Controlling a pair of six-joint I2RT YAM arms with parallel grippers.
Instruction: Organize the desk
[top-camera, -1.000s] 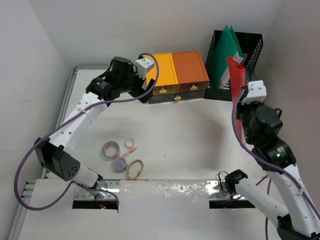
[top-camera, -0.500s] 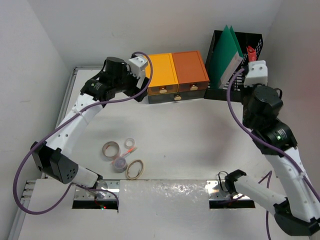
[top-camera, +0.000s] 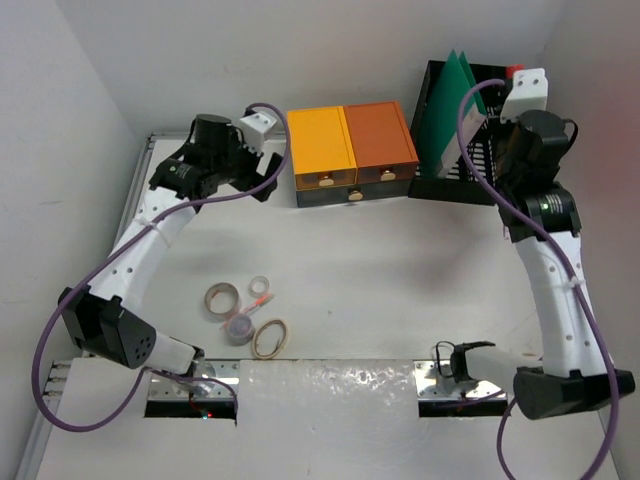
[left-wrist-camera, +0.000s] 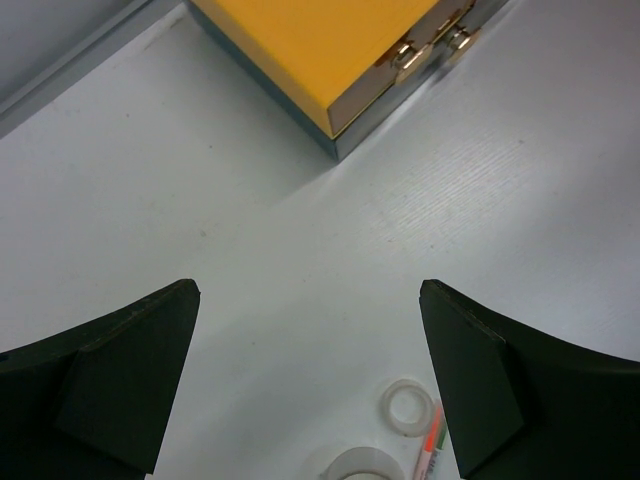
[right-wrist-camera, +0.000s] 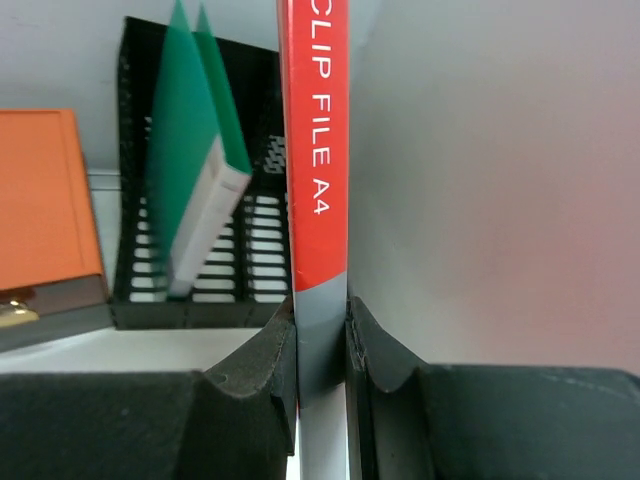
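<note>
Filing step, it seems — the right fingers (right-wrist-camera: 265, 370) pinch the red clip file (right-wrist-camera: 315, 150) upright by the black rack (top-camera: 497, 95) at the far right corner of the bench (top-camera: 400, 270); the left fingers (left-wrist-camera: 130, 370) gape wide, empty; next it needs lowering squarely into a free slot.

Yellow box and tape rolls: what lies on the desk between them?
Nothing: the desk is bare between the yellow box and the tape rolls. The top view shows it, and the left wrist view too.
</note>
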